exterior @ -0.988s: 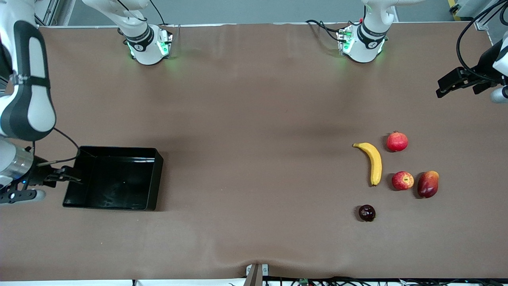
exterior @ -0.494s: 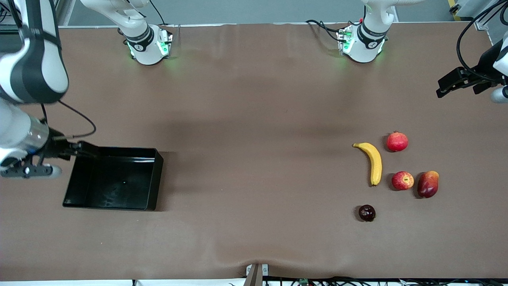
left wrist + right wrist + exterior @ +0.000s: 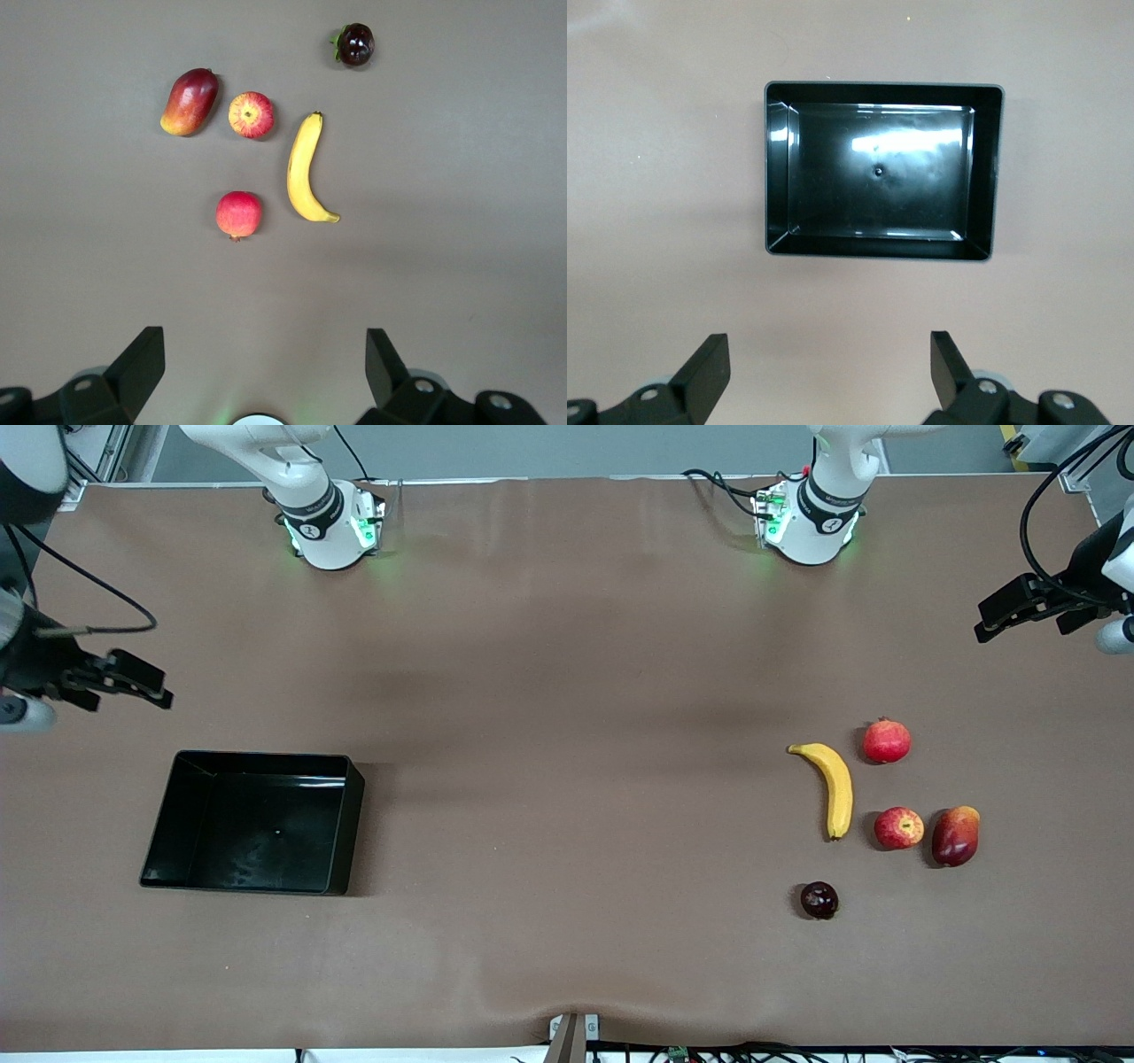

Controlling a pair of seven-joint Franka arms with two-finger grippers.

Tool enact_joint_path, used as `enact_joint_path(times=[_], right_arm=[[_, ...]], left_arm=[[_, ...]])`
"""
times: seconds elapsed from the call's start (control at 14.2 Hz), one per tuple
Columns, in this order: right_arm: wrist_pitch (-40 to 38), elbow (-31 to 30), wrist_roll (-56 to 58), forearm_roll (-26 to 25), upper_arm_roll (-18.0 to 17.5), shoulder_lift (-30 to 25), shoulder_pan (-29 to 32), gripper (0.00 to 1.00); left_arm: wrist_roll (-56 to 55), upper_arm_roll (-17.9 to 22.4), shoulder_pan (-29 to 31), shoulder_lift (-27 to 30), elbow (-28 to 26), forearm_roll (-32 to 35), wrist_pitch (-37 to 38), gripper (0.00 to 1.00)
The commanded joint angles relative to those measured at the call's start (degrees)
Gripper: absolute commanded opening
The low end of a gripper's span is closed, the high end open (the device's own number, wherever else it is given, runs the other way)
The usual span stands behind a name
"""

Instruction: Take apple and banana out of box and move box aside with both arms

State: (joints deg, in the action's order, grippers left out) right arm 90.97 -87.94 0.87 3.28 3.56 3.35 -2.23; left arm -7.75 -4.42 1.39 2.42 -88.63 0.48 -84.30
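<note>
Glossy black plastic, the empty box [image 3: 252, 821] looks light, stiff and slippery, best pinched by its walls, while left gripper [image 3: 1019, 609] and right gripper [image 3: 133, 679] hang wide, empty.

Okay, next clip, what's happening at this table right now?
Nothing is being handled. The black box sits empty toward the right arm's end of the table. The banana and apple lie on the table toward the left arm's end, among a pomegranate, a mango and a dark round fruit. The right hand and the left hand both hang open and empty over the table's ends.
</note>
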Motion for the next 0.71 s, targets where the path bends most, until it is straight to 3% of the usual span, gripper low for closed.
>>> enact_joint_path(times=[0.0,0.28,0.63], right_arm=[[-4.7,3.8,-0.8,-0.7,-0.3,0.3,0.6,1.00],[-6.4,3.5,-0.9,-2.3,-0.3,-2.8,1.2,1.00],[-9.2,3.1,-0.9,-2.4,-2.9,-3.5,5.5,1.00]], left_arm=[[-0.3,0.0,0.2,1.5,-1.0,-0.5,0.0,1.00],[-0.2,0.0,0.2,2.0,-1.2,-0.5,0.0,1.00],[-0.2,0.0,0.3,2.2,-1.2,-0.5,0.0,1.00]])
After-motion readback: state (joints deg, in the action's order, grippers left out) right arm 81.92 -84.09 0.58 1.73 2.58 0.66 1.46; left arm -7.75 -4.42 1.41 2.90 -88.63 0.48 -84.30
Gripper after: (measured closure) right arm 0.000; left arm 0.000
